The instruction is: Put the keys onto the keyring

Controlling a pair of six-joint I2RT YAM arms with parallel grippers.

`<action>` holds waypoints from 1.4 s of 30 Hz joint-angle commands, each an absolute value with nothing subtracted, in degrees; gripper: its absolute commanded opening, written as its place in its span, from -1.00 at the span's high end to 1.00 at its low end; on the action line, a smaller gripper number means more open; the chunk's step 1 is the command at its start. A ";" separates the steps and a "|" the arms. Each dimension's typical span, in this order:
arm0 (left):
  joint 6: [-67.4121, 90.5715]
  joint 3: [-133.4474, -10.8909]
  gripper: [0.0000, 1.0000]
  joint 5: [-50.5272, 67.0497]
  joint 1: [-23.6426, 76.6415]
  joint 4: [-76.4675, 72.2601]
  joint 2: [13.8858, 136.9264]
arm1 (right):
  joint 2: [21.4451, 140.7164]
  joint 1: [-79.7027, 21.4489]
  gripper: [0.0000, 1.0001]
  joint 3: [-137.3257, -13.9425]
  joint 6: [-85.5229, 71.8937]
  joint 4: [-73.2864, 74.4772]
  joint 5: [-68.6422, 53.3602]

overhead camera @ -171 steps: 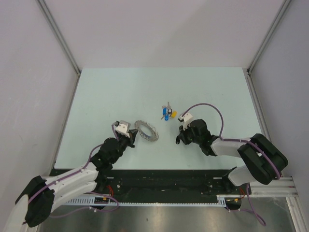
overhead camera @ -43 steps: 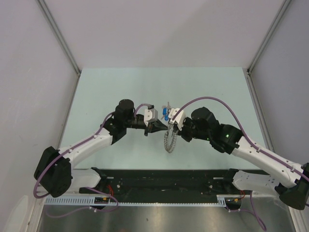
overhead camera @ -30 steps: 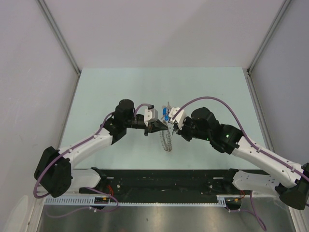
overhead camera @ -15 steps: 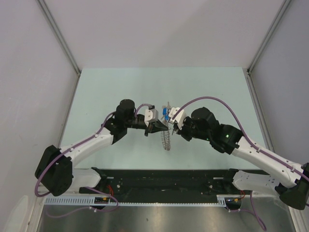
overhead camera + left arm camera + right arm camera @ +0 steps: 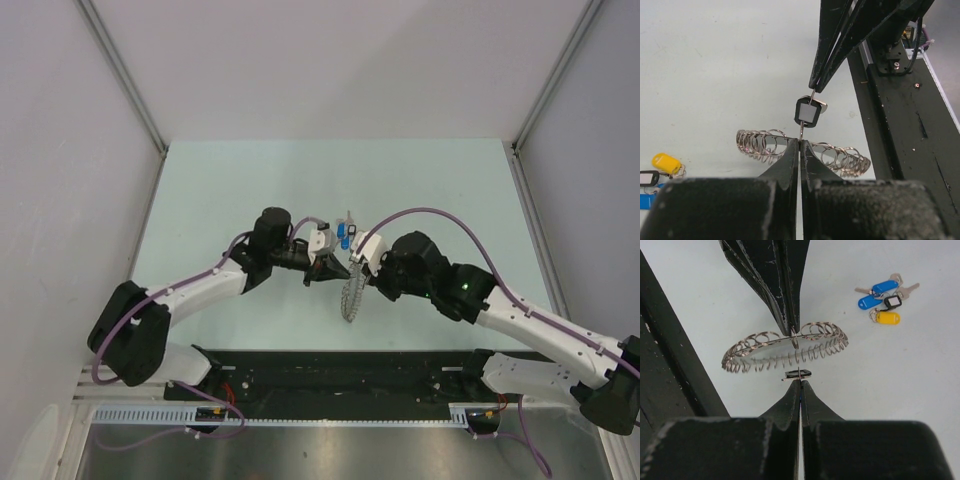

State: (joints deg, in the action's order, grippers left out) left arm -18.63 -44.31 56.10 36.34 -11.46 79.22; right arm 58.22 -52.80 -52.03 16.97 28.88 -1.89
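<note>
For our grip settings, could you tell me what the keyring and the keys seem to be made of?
Keyring: probably steel wire, shiny; its silvery loops glint. Keys: tags look like glossy plastic, solid blue and yellow; heads and blades seem dull grey metal.

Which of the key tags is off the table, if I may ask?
The black-rimmed tag pinched by the right end effector, next to the keyring; the blue tags and yellow tag lie on the table.

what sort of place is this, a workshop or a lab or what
Most likely a robotics lab test cell. A pale green table is boxed in by plain white panels, and the cabled left arm and right arm are bolted to a black rail at its near edge.
</note>
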 commanded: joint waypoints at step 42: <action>-21.27 -46.85 0.99 61.70 36.74 -12.39 83.76 | 60.21 -53.17 1.00 -48.43 14.41 22.59 -2.90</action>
